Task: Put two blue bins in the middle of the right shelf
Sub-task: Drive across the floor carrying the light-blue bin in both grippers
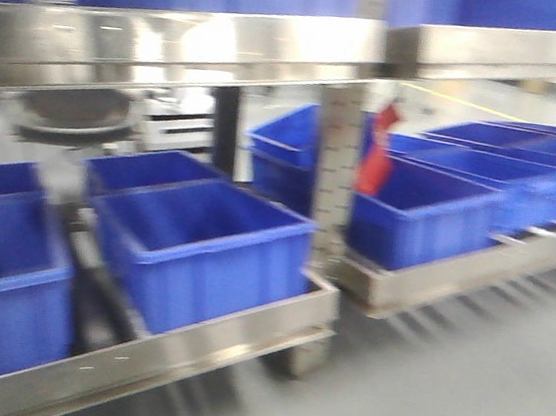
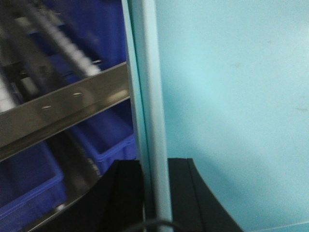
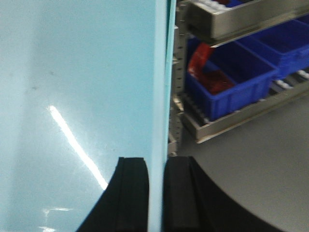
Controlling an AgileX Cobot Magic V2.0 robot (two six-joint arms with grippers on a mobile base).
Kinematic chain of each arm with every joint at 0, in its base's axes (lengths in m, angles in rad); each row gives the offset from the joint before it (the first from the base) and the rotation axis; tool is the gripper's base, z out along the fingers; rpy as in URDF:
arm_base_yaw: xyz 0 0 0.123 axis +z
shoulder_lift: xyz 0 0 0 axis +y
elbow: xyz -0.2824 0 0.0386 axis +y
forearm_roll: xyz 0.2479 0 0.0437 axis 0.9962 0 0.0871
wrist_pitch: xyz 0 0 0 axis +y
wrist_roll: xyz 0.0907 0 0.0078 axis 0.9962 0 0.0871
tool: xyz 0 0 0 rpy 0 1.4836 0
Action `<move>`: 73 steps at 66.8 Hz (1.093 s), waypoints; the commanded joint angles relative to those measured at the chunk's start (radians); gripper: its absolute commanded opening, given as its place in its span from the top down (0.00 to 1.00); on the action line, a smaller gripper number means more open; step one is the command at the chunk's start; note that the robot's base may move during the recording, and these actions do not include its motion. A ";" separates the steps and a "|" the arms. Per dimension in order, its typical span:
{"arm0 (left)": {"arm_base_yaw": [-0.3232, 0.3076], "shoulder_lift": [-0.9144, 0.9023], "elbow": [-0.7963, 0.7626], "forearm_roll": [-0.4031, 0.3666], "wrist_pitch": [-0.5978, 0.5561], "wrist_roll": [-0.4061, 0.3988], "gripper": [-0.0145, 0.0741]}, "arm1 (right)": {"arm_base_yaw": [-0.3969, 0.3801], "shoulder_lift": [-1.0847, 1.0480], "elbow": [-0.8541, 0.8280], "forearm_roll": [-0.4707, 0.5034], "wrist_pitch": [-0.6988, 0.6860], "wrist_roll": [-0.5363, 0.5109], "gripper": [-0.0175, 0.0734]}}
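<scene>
A pale sky-blue bin (image 2: pixel 231 96) fills the left wrist view; its thick rim (image 2: pixel 147 96) runs upright between the black fingers. My left gripper (image 2: pixel 155 164) is shut on that rim. The right wrist view shows a pale blue bin wall (image 3: pixel 82 72), with my right gripper (image 3: pixel 155 162) shut on its edge. I cannot tell whether one bin or two nested ones are held. Neither pale bin nor either gripper shows in the blurred front view. On the right shelf, the shiny rail (image 1: pixel 507 51) of the tier above the bottom one crosses the top.
Dark blue bins (image 1: pixel 203 250) sit on the left rack's bottom tier, and more of them (image 1: pixel 438 211) on the right rack's. A red item (image 1: pixel 376 159) lies in one. A perforated upright (image 1: pixel 334 174) stands between the racks. Grey floor (image 1: pixel 458 389) lies in front.
</scene>
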 commanded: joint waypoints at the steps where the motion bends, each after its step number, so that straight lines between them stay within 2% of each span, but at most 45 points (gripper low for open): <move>1: -0.002 -0.018 -0.017 -0.022 -0.081 0.007 0.96 | 0.001 -0.022 -0.021 0.005 -0.112 -0.004 0.99; 73: -0.002 -0.018 -0.017 -0.022 -0.081 0.007 0.96 | 0.001 -0.022 -0.021 0.005 -0.112 -0.004 0.99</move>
